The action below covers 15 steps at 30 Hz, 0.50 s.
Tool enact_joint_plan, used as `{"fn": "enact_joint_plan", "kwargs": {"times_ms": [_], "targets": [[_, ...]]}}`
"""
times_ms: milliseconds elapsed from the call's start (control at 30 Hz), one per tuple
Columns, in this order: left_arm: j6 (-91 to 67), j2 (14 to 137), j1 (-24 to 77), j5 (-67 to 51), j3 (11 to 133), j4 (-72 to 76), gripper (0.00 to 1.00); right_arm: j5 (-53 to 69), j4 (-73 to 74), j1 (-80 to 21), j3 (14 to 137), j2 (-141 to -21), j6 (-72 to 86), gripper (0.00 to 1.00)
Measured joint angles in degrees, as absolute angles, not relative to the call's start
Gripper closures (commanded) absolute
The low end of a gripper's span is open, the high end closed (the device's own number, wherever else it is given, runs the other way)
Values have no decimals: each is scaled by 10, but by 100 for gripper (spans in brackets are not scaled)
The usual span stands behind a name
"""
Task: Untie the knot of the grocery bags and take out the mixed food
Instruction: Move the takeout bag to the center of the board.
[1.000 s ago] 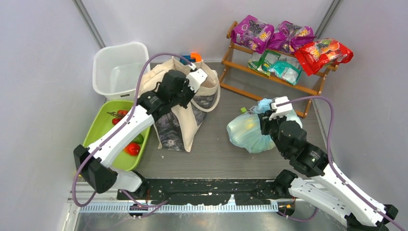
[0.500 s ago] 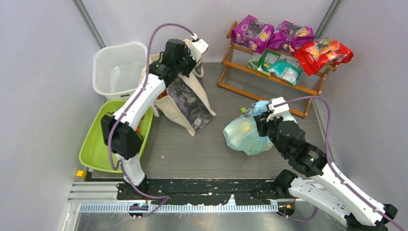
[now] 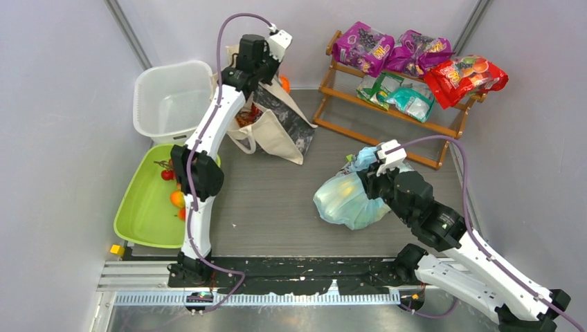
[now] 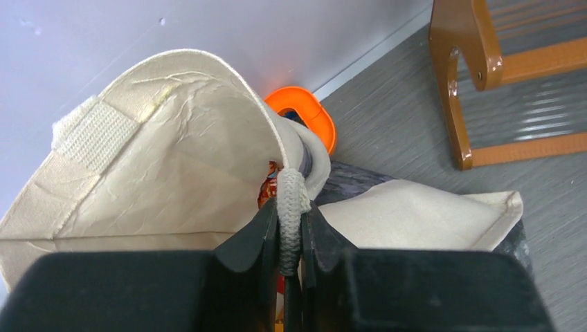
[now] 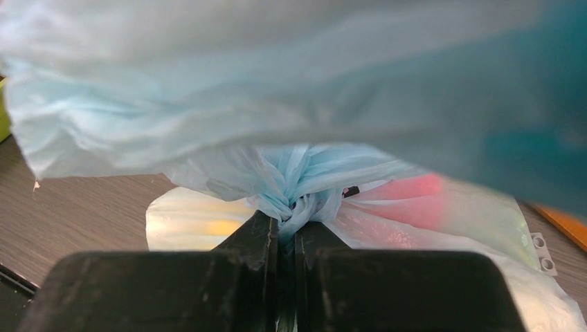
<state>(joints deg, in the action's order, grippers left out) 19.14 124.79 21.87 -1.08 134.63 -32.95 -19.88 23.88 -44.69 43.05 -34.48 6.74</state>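
On the grey table (image 3: 291,207), far right, a wooden rack (image 3: 387,114) carries purple packets (image 3: 387,48), teal-green packets (image 3: 398,93) and a red snack packet (image 3: 464,75). Far centre: cream canvas tote (image 3: 273,131), dark printed panel up, mouth toward the white tub (image 3: 169,100), red-orange contents showing at the opening. Near left: lime-green tray (image 3: 138,207) with small red and orange fruits (image 3: 174,197). Right of centre: light-blue plastic bag (image 3: 345,200), well apart from the tote, yellow and pink shapes visible through the film. Jaws of the left gripper (image 4: 291,238) narrow, clamped on the tote's webbing handle (image 4: 293,200) near the back wall. Jaws of the right gripper (image 5: 286,232) nearly together, pinching the knot (image 5: 294,197) of the blue bag; knot tied
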Motion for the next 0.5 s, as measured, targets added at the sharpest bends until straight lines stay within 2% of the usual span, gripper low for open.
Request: {"fn": "enact_joint_plan", "kwargs": {"times_ms": [33, 67, 133, 200, 500], "targets": [[187, 1248, 216, -11, 1346, -328, 36, -195, 239, -447, 430, -347, 68, 95], [183, 1248, 215, -12, 1345, -325, 22, -192, 240, -447, 430, -349, 69, 95], [172, 1240, 214, -18, 1336, -295, 5, -187, 241, -447, 430, -353, 69, 95], [155, 1217, 213, -36, 1316, -268, 1, -182, 241, -447, 430, -356, 69, 95], [47, 993, 225, -151, 1199, -221, 0, -144, 236, -449, 430, -371, 70, 95]]}}
